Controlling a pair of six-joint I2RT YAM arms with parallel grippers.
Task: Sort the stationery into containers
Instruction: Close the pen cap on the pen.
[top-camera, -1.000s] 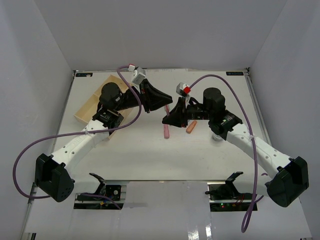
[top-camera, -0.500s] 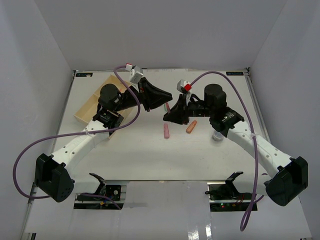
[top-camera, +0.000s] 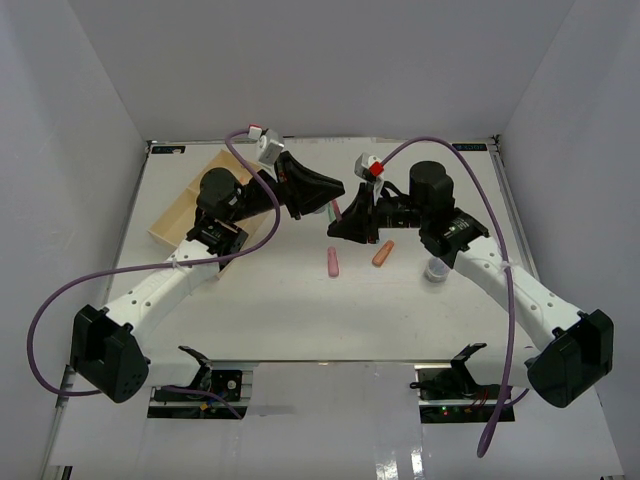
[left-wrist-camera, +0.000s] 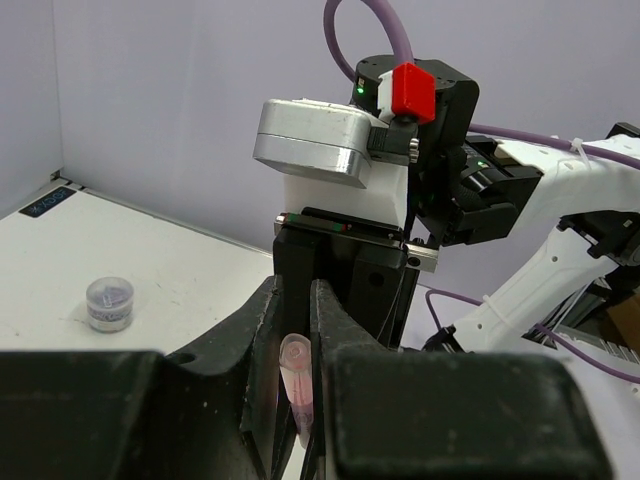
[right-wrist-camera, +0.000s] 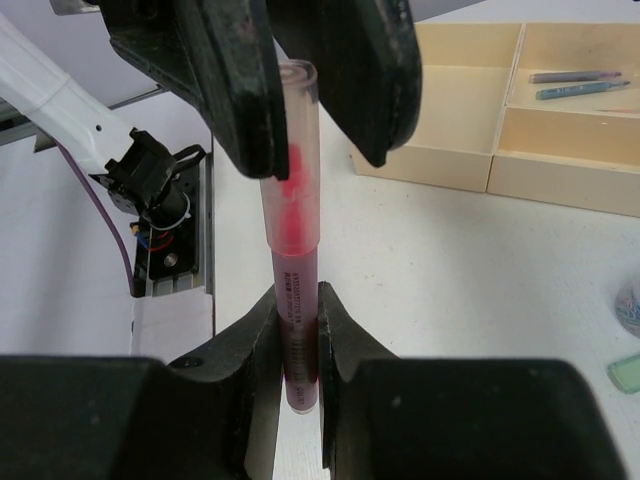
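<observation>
Left pincer (left-wrist-camera: 292, 310) is clamped on one end of a pink marker (right-wrist-camera: 290, 200), the jaws pressed against its translucent capped end. Right pincer (right-wrist-camera: 296, 300) is clamped on the other end of the same marker, gripping the printed barrel. The two pincers face each other tip to tip, with the marker bridging them in the air above the middle of the worktop (top-camera: 300, 310), clear of its surface.

Beneath and slightly nearer lie a second pink marker (top-camera: 333, 263) and an orange marker (top-camera: 382, 256), both flat on the worktop and apart from each other. A small round jar (top-camera: 436, 270) stands just beside the right arm's forearm.

At the far left stands the cream tray (top-camera: 175, 215), partly covered by the left arm. In the right wrist view, two thin pens (right-wrist-camera: 575, 76) lie side by side in one of its compartments; the neighbouring compartments in view hold nothing I can make out.
</observation>
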